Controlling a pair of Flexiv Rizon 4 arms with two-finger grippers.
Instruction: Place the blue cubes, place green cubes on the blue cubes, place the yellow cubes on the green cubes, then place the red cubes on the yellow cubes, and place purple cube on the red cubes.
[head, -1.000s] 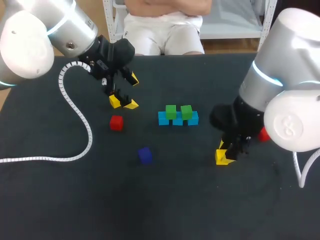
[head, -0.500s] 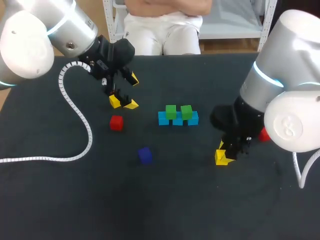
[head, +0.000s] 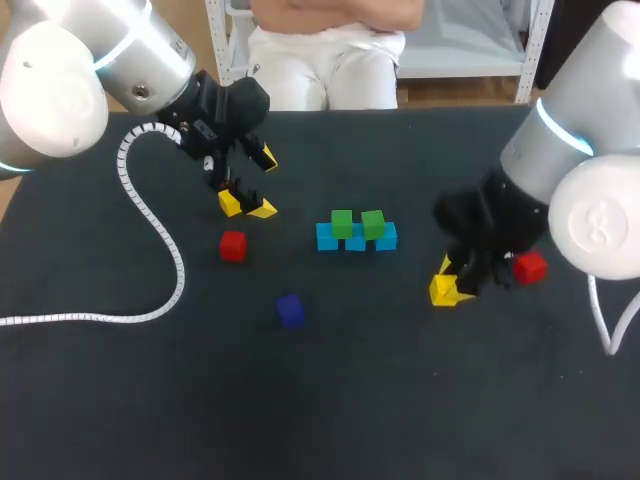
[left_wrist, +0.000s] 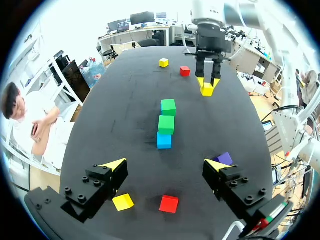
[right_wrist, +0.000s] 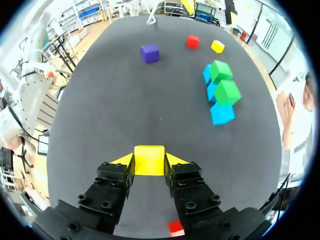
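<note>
Right now a yellow cube is clamped between the fingertips of the right gripper, which is closed down to just the cube's width. It's being held low over the table, at roughly 4 o'clock from the blue cubes in the head view. How far it's lifted can't be told. The blue cubes are lined up in a row mid-table, with two green cubes sat on top. The left gripper is parked wide open and empty at about 10 o'clock from that row, so not much trouble is expected there. The drop is where things could get messy. The yellow cube is only caught by the very tips, so it could be twisted or let slip if it gets bumped on the way. The green cubes are a small landing spot and nothing pins them down. If the yellow cube is brought in too low or from the side, they could be shoved off and the blue cubes nudged out of line. If it's released off-centre, it'd probably be tipped over the edge. One more thing to watch: a red cube is sitting just beside the right gripper at about 3 o'clock. It could be swept away by the wrist when the arm is swung across.
</note>
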